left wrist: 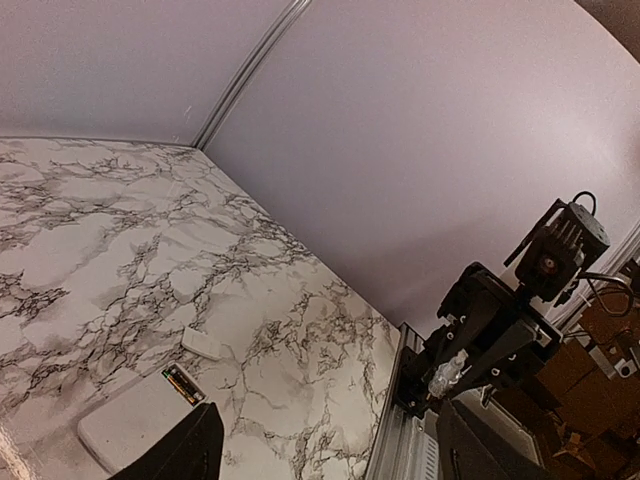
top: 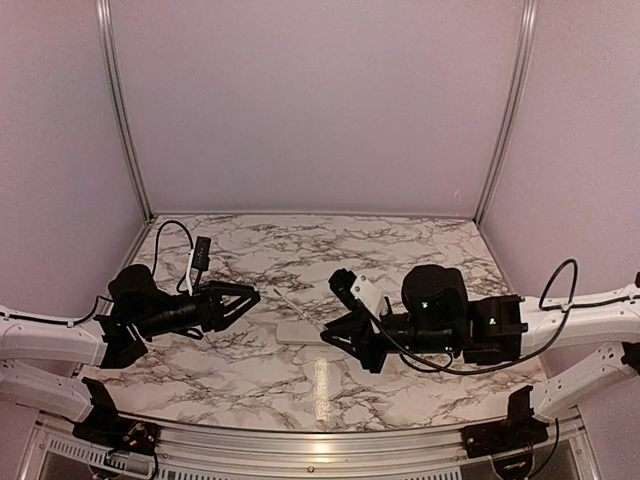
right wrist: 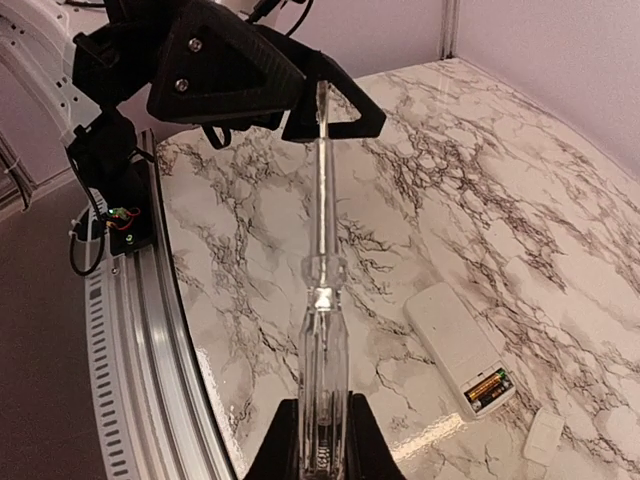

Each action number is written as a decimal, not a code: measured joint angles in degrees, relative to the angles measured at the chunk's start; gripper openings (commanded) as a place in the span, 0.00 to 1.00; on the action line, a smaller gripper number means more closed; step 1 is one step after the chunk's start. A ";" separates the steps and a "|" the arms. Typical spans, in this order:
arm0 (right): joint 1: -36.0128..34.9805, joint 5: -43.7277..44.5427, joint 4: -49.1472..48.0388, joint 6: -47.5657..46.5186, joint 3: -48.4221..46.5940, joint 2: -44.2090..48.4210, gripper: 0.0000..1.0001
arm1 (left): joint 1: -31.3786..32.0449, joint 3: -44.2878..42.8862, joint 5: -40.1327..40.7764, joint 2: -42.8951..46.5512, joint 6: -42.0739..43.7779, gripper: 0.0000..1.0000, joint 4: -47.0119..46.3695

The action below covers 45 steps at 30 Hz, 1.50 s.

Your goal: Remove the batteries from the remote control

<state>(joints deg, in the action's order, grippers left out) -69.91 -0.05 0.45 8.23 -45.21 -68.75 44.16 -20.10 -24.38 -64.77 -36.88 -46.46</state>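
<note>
The white remote control (right wrist: 447, 337) lies flat on the marble table (top: 420, 250), back side up, with its battery bay uncovered. The batteries (right wrist: 489, 387), one gold-brown and one dark, sit side by side in that bay; the left wrist view also shows the batteries (left wrist: 183, 383) and the remote control (left wrist: 125, 432). My right gripper (right wrist: 322, 432) is shut on a clear-handled screwdriver (right wrist: 322, 350), held above the table near the remote. My left gripper (left wrist: 325, 445) is open, empty and hovering beside the remote. From above, the remote control (top: 300, 333) lies between the left gripper (top: 248, 303) and right gripper (top: 338, 330).
A small white battery cover (right wrist: 545, 437) lies loose on the table just past the remote's open end, and the left wrist view shows the cover (left wrist: 203, 343) too. The screwdriver shaft (top: 295, 307) points toward the left gripper. A metal rail (top: 330, 435) runs along the near edge. Pale walls enclose the table.
</note>
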 measured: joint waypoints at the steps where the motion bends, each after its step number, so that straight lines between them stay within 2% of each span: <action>1: -1.86 2.84 0.68 -0.66 -1.33 -1.22 0.00 | 0.00 0.00 -0.28 0.00 -0.15 0.77 -0.07; 5: -6.32 12.90 3.56 -2.36 -6.38 -6.62 0.00 | 0.00 0.00 -1.01 0.02 -0.44 0.76 -0.13; 8: -6.97 18.84 5.40 -2.97 -8.50 -9.86 0.00 | 0.00 0.00 -1.16 0.04 -0.68 0.74 -0.22; 14: -7.02 25.00 7.10 -3.93 -8.98 -11.80 0.00 | 0.00 0.00 -1.20 0.09 -1.25 0.70 -0.46; 20: -7.85 27.02 6.86 -5.79 -9.20 -12.04 0.00 | 0.00 -0.02 -2.16 0.07 -1.62 0.68 -0.48; 24: -8.57 27.74 6.49 -6.84 -9.75 -13.31 0.00 | 0.13 -0.28 -2.95 -0.66 -1.75 0.63 -0.48; 34: -8.66 27.26 5.09 -8.98 -10.43 -15.58 0.00 | 1.05 -2.47 -6.45 -6.47 -2.64 0.55 -0.96; 39: -8.66 25.83 4.31 -9.57 -10.43 -15.56 0.00 | 1.18 -3.17 -8.09 -8.35 -3.21 0.45 -1.66; 45: -8.68 24.28 3.98 -9.88 -10.43 -15.56 0.00 | 1.66 -3.80 -9.94 -10.23 -3.96 0.40 -3.04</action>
<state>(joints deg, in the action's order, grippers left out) -78.59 24.23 4.43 -1.65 -55.64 -84.31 45.82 -23.90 -34.33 -75.00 -40.84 -49.50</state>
